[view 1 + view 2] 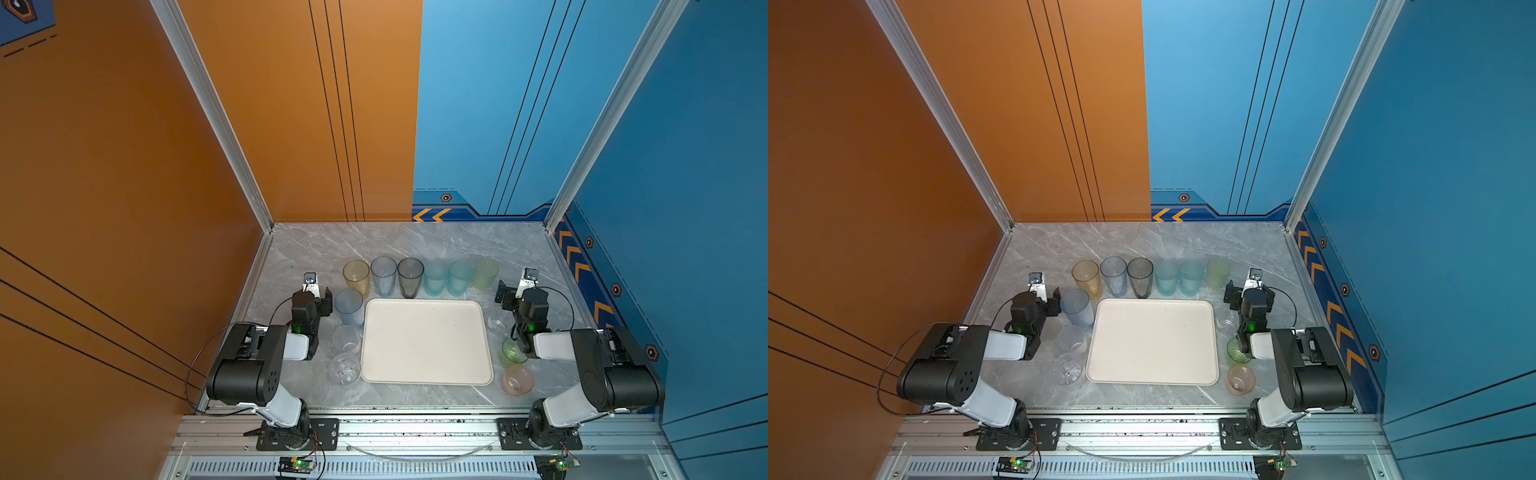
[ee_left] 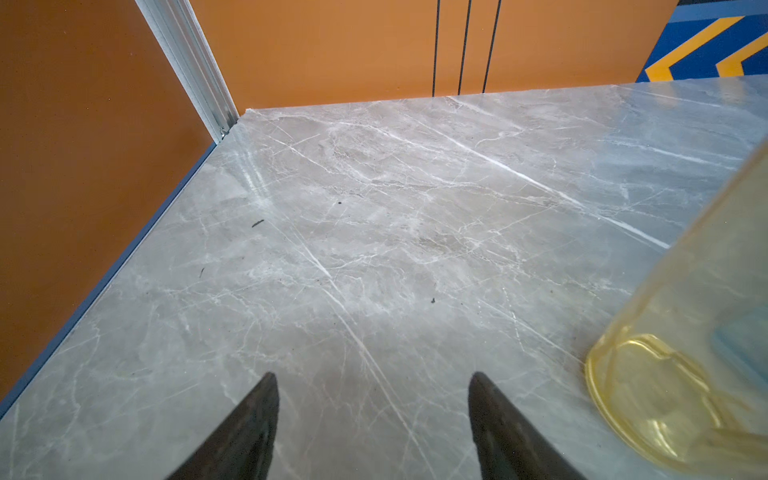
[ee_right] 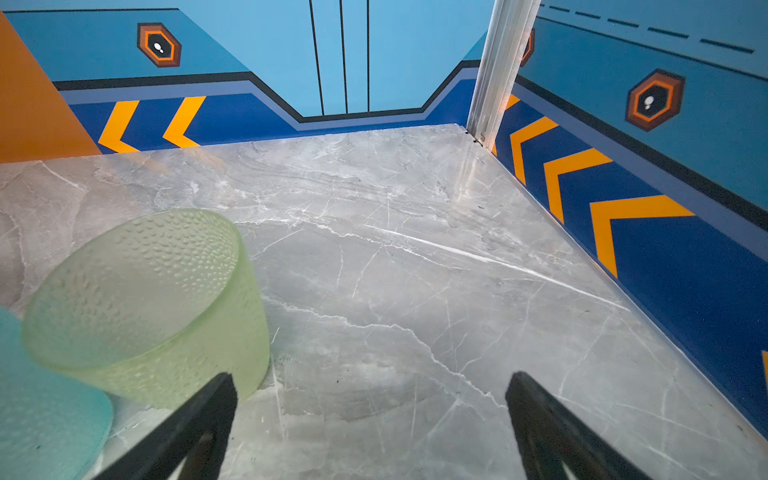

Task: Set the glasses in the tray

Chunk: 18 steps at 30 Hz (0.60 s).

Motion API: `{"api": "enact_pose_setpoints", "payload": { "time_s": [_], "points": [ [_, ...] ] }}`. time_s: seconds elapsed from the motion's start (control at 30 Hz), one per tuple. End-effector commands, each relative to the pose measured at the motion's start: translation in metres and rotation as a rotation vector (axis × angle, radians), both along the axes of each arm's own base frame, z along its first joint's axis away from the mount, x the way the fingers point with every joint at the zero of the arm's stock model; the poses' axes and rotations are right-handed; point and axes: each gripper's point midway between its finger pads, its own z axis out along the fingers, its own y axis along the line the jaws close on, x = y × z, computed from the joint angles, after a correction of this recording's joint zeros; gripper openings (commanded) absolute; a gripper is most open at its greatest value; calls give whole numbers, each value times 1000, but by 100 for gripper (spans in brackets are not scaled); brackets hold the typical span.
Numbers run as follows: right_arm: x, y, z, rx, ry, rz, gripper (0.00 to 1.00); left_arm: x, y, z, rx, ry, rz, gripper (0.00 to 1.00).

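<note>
Tray (image 1: 424,340) sits mid-table (image 1: 311,245). Nothing lies in it.

Behind the tray: row of six tumblers (image 1: 409,276) running left to right along its far rim, close to it.

Left of the tray, a column of three, back to front: rear-left tall tumbler (image 1: 349,305), just in front of the row's left end; mid-left short tumbler (image 1: 345,338); front-left short tumbler (image 1: 345,368).

Right of the tray, also three, back to front: rear-right small tumbler (image 1: 494,323); mid-right short tumbler (image 1: 511,352), partly under the right arm; front-right short tumbler (image 1: 517,379).

The right arm (image 1: 552,345) partly hides the short green translucent tumbler (image 1: 508,353), and the yellow translucent tumbler (image 2: 681,332), probably tall, is cut off.
</note>
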Motion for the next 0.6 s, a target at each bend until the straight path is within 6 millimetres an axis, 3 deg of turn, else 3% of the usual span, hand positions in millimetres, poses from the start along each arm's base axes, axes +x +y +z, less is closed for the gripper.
{"api": "enact_pose_setpoints", "payload": {
  "time_s": [0.0,0.17,0.33,0.47,0.57],
  "points": [
    [-2,-2,-6,6,7,-4,99,5,5,21,-2,-12,33,64],
    [-4,-7,-5,33,-5,-17,97,-3,3,65,41,-44,76,60],
    [-9,-14,3,55,-26,-36,95,-6,-24,109,79,-26,29,56],
    [-15,-15,19,54,-47,-44,95,-8,-47,143,121,-28,4,56],
    [-20,-15,46,62,-76,-36,93,-11,-53,165,84,-49,-2,56]
  ]
}}
